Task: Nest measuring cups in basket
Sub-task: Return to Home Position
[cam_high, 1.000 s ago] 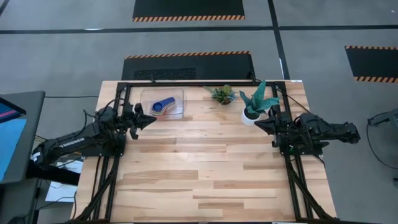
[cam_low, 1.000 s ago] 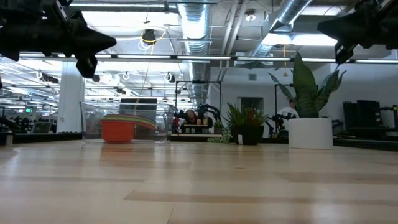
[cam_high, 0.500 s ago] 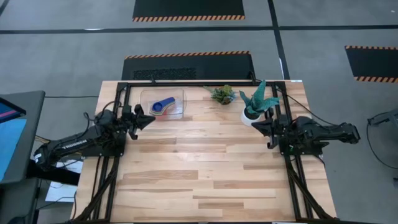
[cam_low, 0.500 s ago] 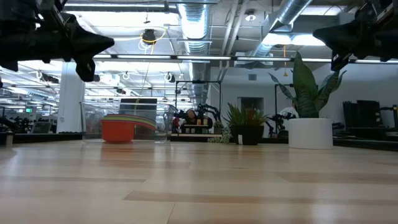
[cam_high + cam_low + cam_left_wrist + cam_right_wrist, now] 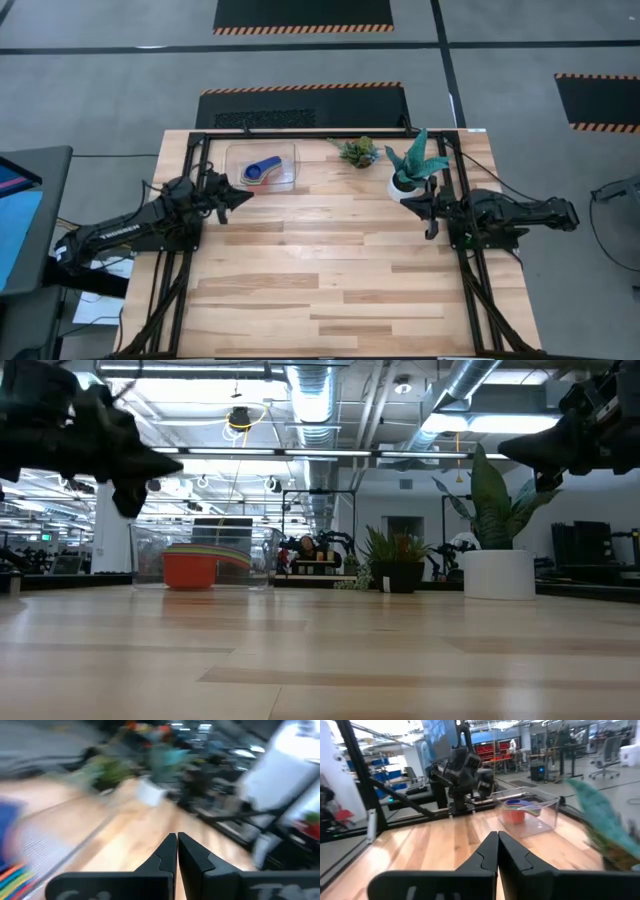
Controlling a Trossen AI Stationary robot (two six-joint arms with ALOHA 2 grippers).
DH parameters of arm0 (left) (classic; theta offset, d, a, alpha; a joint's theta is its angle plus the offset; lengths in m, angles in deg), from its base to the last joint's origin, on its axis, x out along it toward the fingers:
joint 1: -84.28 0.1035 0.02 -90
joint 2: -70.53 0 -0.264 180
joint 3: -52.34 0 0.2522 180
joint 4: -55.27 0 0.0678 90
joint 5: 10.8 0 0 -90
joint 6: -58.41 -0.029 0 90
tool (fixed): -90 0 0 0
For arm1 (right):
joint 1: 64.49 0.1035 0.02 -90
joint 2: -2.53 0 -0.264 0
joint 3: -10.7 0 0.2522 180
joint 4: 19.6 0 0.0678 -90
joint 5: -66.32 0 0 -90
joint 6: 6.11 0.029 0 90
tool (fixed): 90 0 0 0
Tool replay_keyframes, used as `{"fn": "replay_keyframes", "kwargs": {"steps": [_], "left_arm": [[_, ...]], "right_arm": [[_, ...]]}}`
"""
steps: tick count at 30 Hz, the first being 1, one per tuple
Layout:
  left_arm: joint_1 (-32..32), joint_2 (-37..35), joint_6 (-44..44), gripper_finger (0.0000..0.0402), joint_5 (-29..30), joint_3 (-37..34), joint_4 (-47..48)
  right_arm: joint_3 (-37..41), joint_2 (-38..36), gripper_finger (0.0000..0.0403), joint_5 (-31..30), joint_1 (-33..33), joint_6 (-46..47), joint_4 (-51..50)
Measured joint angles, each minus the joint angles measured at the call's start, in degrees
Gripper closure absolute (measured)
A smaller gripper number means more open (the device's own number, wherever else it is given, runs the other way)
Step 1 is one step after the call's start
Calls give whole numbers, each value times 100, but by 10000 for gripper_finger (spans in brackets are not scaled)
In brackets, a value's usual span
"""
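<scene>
Pale wooden bench holds the clear basket near its far left corner, the measuring cups nested inside it with a blue one on top. Left claw hovers just beside the basket, closed and empty. Right claw hangs near a white plant pot, also closed and empty.

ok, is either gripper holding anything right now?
Nothing held. Left gripper and right gripper are both shut and empty; the measuring cups sit in the basket.
</scene>
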Motion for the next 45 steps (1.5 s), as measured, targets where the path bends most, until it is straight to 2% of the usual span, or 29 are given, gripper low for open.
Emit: {"fn": "replay_keyframes", "kwargs": {"steps": [2, 4, 10, 13, 16, 19, 29, 31, 36, 41, 45], "left_arm": [[-54, 2, 110, 401, 536, 0, 267], [-158, 1, 54, 401, 798, -2, 302], [-626, -137, -268, 401, 632, -7, 271], [-910, -393, -363, 401, 563, -11, 508], [-1149, -730, -821, 401, 492, 13, 513], [-1212, -945, -1137, 401, 626, 44, 679], [-1213, -1034, -1164, 401, 672, 66, 755], [-1309, -1038, -1166, 401, 897, 63, 775], [-1926, -1143, -1187, 401, 2169, 4, 725], [-2250, -1143, -1184, 401, 1812, 2, 750], [-2363, -1143, -1182, 401, 1831, 0, 732]], "right_arm": [[0, 0, 376, -63, 0, -43, 0], [0, 0, 376, -64, 0, -31, -6], [0, 35, 376, -60, 4, 545, -35], [0, 33, 376, -60, 4, 565, -37], [0, 33, 376, -60, 4, 567, -44], [2, 33, 376, -60, 4, 567, -49], [5, 33, 376, -60, 4, 575, -55], [7, 33, 376, -60, 4, 580, -57], [7, 33, 376, -60, 4, 580, -62], [11, 31, 376, -62, 4, 578, -49], [11, 31, 376, -60, 6, 578, -46]]}}
